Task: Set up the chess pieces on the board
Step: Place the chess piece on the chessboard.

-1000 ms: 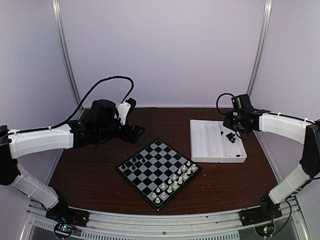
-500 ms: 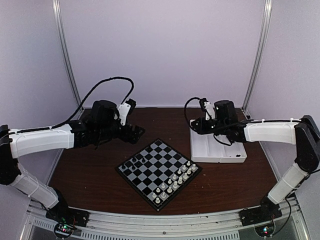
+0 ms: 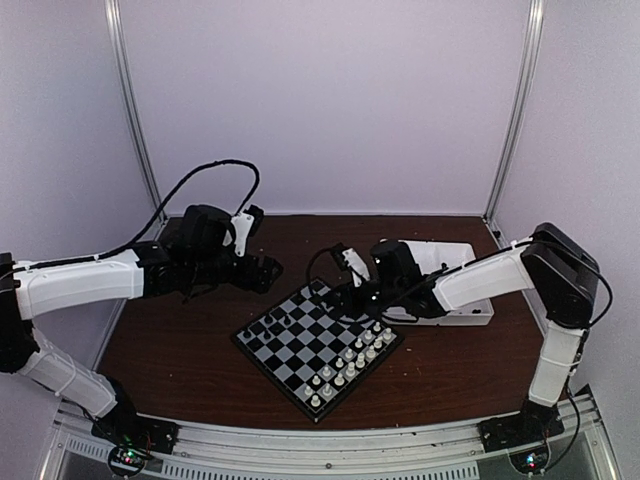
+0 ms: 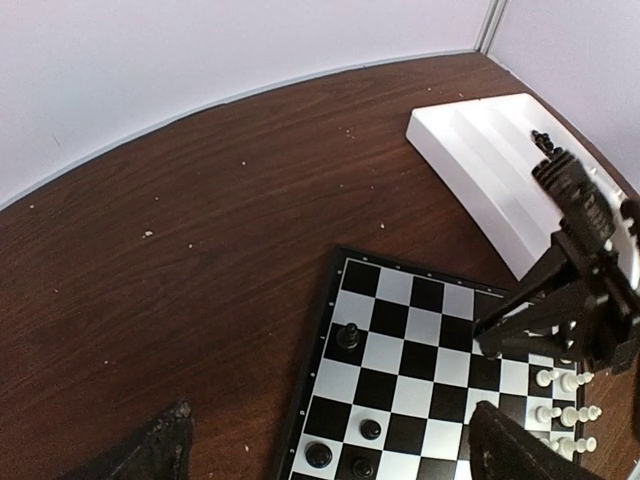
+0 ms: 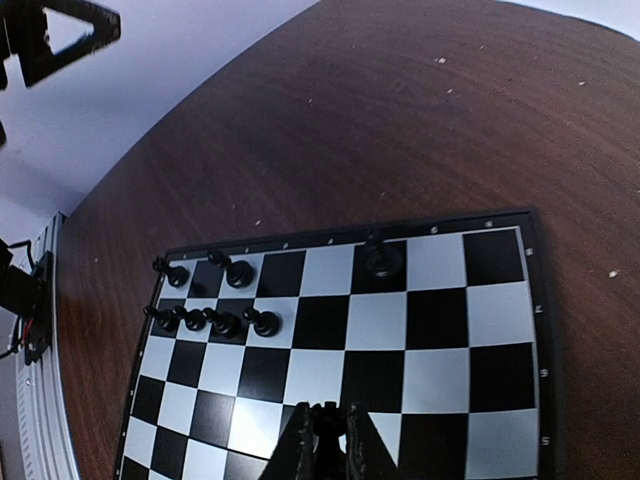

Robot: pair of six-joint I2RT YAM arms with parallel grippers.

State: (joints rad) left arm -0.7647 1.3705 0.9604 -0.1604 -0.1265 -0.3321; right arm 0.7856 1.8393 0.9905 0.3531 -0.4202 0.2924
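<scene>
The board point(image 3: 318, 345) lies as a diamond in the middle of the table. Several black chess pieces point(image 3: 270, 325) stand at its left corner, and white ones point(image 3: 350, 362) fill its right side. My right gripper point(image 5: 325, 410) is shut on a black piece point(image 5: 326, 440) with a notched top, held above the board's far squares. One black piece point(image 5: 381, 258) stands alone on the far edge row; several more point(image 5: 215, 320) stand in two rows to its left. My left gripper point(image 4: 328, 420) is open above the board's left edge, with nothing between its fingers.
A white compartment tray point(image 3: 470, 312) stands right of the board, partly behind my right arm; a few black pieces point(image 4: 543, 140) lie in it. Bare brown tabletop point(image 4: 200, 230) runs left of and behind the board.
My right arm has swung left from the tray to above the board, with the black piece between its fingers. The left arm has barely shifted.
</scene>
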